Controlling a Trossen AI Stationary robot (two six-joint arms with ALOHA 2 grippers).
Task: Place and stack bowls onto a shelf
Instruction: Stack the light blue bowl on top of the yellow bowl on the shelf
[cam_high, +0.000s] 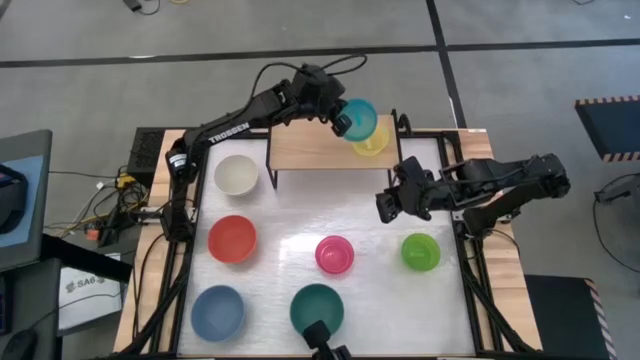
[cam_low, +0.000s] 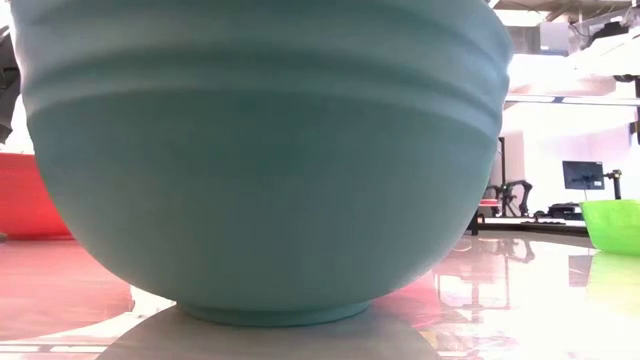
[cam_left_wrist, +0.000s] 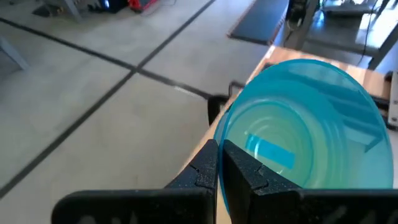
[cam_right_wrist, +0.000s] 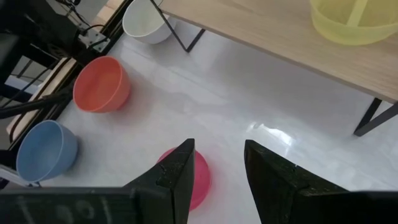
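High view: we log the left gripper (cam_high: 342, 124) over the shelf (cam_high: 310, 150), pinching the rim of the cyan bowl (cam_high: 358, 117), held tilted above the yellow bowl (cam_high: 370, 142), which sits at the shelf's right end. We judge the tilt comes from the rim grip, and the spot suits nesting cyan into yellow, both being small. Right gripper (cam_high: 386, 207) hovers over the tabletop btwn shelf and pink bowl (cam_high: 334, 254), fingers spread, nothing in them; we take it as staged for pink or lime next. On the table, not yet shelved: white bowl (cam_high: 236, 174) just left of the shelf, red bowl (cam_high: 232, 239), light blue bowl (cam_high: 218, 311), dark green bowl (cam_high: 317, 307), lime green bowl (cam_high: 420, 251).

Low view: dark green bowl (cam_low: 262, 150) fills nearly the whole pic, upright on the table, close to the lens. Red bowl (cam_low: 30, 195) at one edge, lime green bowl (cam_low: 612, 224) at the other. Only bits of the arms in view, at the upper left and right edges.

Left wrist view: fingers (cam_left_wrist: 245, 173) pressed together on the cyan bowl (cam_left_wrist: 305, 124) rim, wall clamped btwn them; bowl mouth faces the cam. Shelf wood shows just behind it.

Right wrist view: right gripper (cam_right_wrist: 219, 174) spread, empty, above the pink bowl (cam_right_wrist: 191, 174). Yellow bowl (cam_right_wrist: 354, 20) upright on the shelf (cam_right_wrist: 280, 37); white bowl (cam_right_wrist: 148, 21), red bowl (cam_right_wrist: 101, 84), light blue bowl (cam_right_wrist: 46, 150) on the table beyond.
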